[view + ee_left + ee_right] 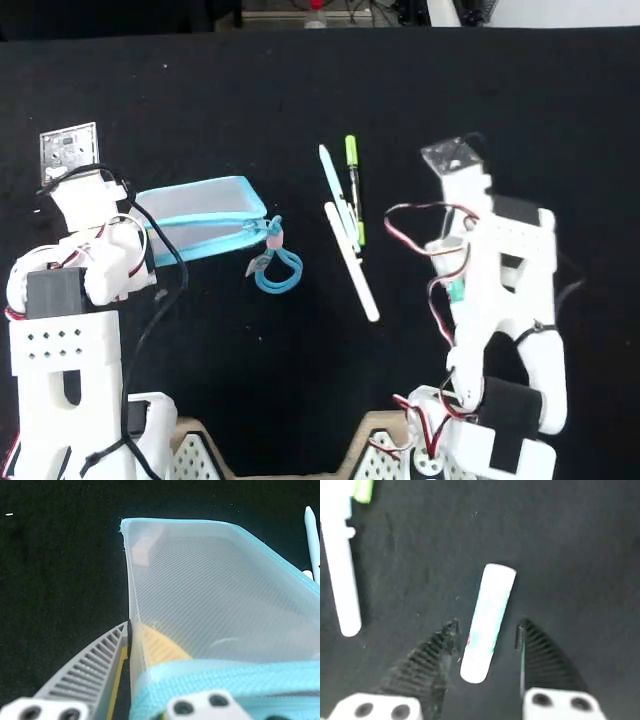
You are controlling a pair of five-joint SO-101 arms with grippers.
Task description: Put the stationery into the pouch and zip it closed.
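Observation:
A translucent pouch [200, 215] with a teal zip edge lies at the left, its zip pull on a blue loop [278, 268]. My left gripper [140, 228] is shut on the pouch's [210, 595] end wall: a grey finger [95, 675] lies outside and a yellow pad [160, 647] shows through the mesh. A white pen [352, 265], a light-blue pen [333, 180] and a green pen [352, 170] lie together mid-table. My right gripper [485, 627] is open, low over the table, straddling a short white stick [487, 615] with teal print without touching it.
A small grey square plate [68, 150] is mounted on the left arm. The right arm [495, 250] with looping red wires stands over the stick [457, 291]. The white pen [340, 575] lies close beside the right gripper. Bare black cloth stretches along the far side.

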